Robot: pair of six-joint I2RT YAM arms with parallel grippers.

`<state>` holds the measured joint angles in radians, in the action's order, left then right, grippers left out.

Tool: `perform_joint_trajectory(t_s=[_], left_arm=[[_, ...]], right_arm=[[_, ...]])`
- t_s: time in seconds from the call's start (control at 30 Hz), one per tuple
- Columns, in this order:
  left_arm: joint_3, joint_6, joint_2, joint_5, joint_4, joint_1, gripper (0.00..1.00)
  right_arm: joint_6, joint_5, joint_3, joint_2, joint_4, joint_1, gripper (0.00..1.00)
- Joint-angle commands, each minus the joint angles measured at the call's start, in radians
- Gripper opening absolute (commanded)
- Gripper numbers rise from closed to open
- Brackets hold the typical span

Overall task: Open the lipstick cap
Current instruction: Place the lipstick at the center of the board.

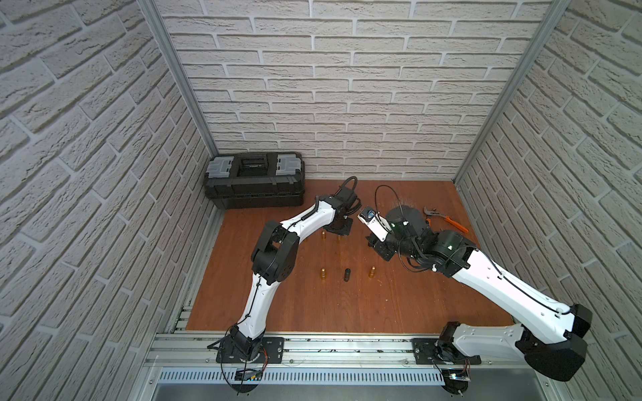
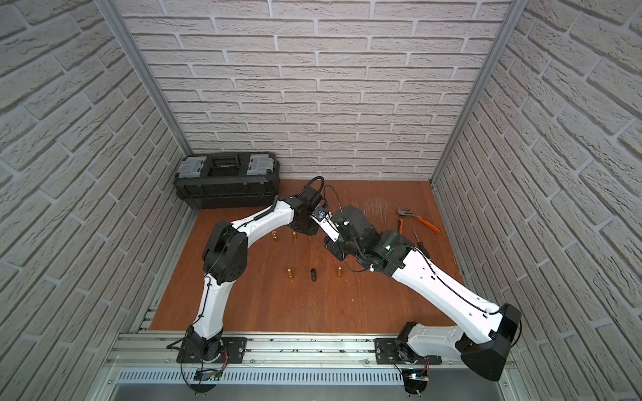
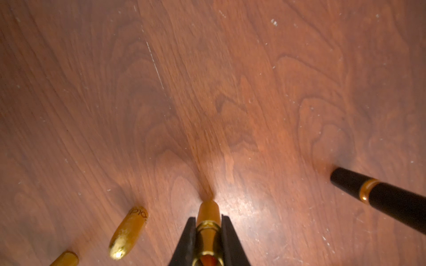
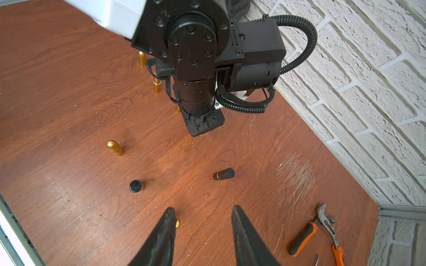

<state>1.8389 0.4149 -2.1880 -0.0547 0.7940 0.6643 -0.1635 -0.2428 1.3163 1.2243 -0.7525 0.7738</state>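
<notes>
A wooden table (image 1: pixel 347 305) is enclosed by brick-patterned walls. The left arm (image 1: pixel 255 302) is stretched toward the back middle of the table, and the right arm (image 1: pixel 503 284) is bent in beside it. A black toolbox (image 1: pixel 255 180) is set in the back left corner. Orange-handled pliers (image 4: pixel 302 239) are laid near the back right.

The left gripper (image 3: pixel 208 217) is pinched onto a gold lipstick (image 3: pixel 208 208), which is stood on the table in the back row. A gold collar and something reddish are seen at its upper end. The right gripper (image 4: pixel 202 207) is held above the table, its jaws spread with nothing between them.

Nearer the front, a black lipstick (image 1: pixel 347 274) is stood between a gold tube (image 1: pixel 323 273) and a second gold tube (image 1: pixel 371 272). A short black tube (image 4: pixel 224 174) with a gold band is seen ahead of the right gripper; whether it is a cap cannot be told.
</notes>
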Motion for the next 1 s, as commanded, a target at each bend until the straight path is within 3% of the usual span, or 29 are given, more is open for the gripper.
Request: perform_joint_trajectory(t_s=[0.0,0.33,0.5,0.63,0.83,0.97], left_arm=[[0.020,-0.016,-0.027,-0.032,-0.011,0.006,0.17],[0.025,-0.021,-0.048,-0.028,0.001,0.007,0.25],[0.033,-0.016,-0.037,-0.028,0.016,0.007,0.39],[0.060,-0.023,-0.021,-0.027,0.042,0.008,0.45],[0.176,-0.027,-0.001,-0.008,0.146,0.011,0.49],[0.319,-0.031,-0.020,0.075,0.261,0.019,0.52]], right_arm=[[0.017,-0.011,-0.011,-0.027,0.013,-0.007,0.42],[0.022,-0.012,-0.015,-0.022,0.008,-0.005,0.42],[0.022,-0.010,-0.017,-0.020,0.007,-0.006,0.42],[0.024,-0.011,-0.020,-0.025,0.006,-0.006,0.42],[0.030,-0.014,0.000,-0.045,-0.007,-0.006,0.42],[0.014,-0.035,0.027,-0.072,-0.044,-0.006,0.42]])
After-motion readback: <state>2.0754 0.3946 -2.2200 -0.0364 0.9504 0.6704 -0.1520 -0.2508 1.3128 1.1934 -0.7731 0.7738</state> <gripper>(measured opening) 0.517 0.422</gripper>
